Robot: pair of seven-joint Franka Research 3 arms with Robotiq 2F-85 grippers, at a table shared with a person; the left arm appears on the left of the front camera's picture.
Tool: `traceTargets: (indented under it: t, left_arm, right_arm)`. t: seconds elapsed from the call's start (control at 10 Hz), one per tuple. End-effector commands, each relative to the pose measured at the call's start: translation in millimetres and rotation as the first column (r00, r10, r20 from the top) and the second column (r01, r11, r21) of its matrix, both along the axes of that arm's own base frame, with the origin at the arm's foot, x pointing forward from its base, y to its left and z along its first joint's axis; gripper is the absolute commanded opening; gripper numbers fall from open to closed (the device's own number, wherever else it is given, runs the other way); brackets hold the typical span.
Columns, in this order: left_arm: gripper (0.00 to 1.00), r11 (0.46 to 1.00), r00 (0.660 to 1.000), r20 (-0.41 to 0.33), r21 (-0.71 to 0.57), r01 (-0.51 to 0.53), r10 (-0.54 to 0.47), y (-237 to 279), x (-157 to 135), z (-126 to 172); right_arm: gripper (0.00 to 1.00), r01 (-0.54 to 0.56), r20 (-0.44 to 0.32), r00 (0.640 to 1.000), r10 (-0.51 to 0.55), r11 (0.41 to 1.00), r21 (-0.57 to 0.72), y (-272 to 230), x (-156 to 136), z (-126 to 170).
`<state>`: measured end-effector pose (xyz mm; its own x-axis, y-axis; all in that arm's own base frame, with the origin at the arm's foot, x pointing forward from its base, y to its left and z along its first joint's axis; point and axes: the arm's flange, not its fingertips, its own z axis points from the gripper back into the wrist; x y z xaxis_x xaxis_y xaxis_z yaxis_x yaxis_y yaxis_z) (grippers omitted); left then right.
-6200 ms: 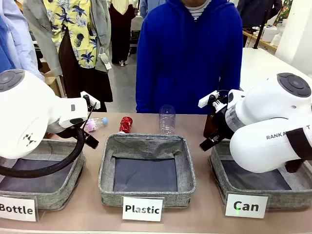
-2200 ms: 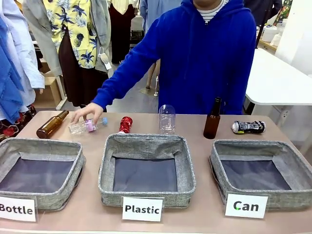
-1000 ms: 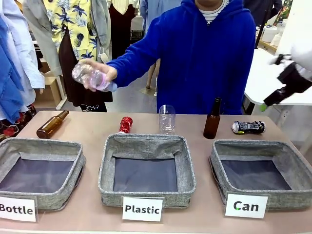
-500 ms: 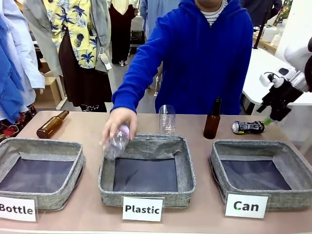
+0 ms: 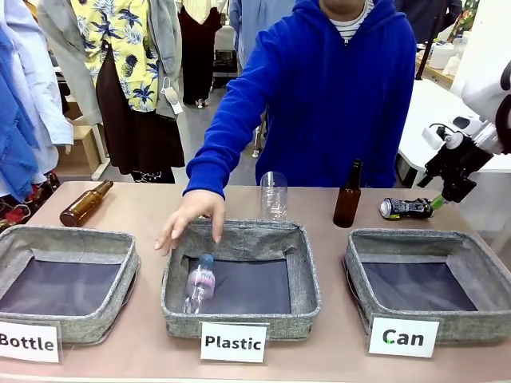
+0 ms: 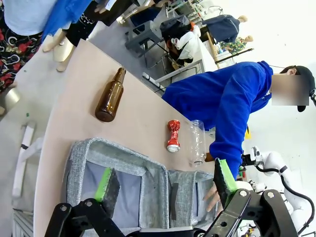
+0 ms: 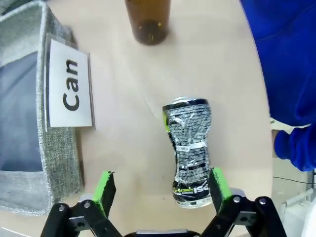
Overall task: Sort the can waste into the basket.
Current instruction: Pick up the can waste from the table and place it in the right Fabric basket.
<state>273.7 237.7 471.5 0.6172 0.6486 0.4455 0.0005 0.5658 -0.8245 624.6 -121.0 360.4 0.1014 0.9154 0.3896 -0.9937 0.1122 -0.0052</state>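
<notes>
Now that the right hand (image 7: 161, 187) is above the silver can (image 7: 190, 148) (jaws wide, nothing held), the grasp towards the basket (image 5: 471, 325) looks due.

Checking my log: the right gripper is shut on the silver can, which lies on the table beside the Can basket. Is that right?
Not quite. The right wrist view shows the right gripper open, jaws spread wide, not shut on the silver can. The rest holds: the can lies on the table beside the Can basket.
</notes>
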Motion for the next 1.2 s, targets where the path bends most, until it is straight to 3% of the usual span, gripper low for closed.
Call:
traceTargets:
  t: [0.0, 0.5, 0.9, 1.1]
  left_arm:
    - [1.0, 1.0, 1.0, 0.03, 0.004, 0.005, -0.005, 2, 2, -2]
    - [1.0, 1.0, 1.0, 0.03, 0.004, 0.005, -0.005, 2, 2, -2]
    - [1.0, 1.0, 1.0, 0.03, 0.004, 0.005, -0.005, 2, 2, -2]
    - [1.0, 1.0, 1.0, 0.03, 0.004, 0.005, -0.005, 2, 2, -2]
  right_arm:
    - [1.0, -0.01, -0.046, 0.999, 0.008, 0.999, -0.041, 14, 6, -11]
    - [1.0, -0.048, -0.038, 0.998, 0.044, 0.994, -0.103, 45, 11, -58]
    - [1.0, -0.06, -0.067, 0.996, 0.052, 0.992, -0.11, 48, 11, -64]
    - [1.0, 0.013, 0.027, 1.0, -0.011, 0.997, -0.082, 44, 14, -57]
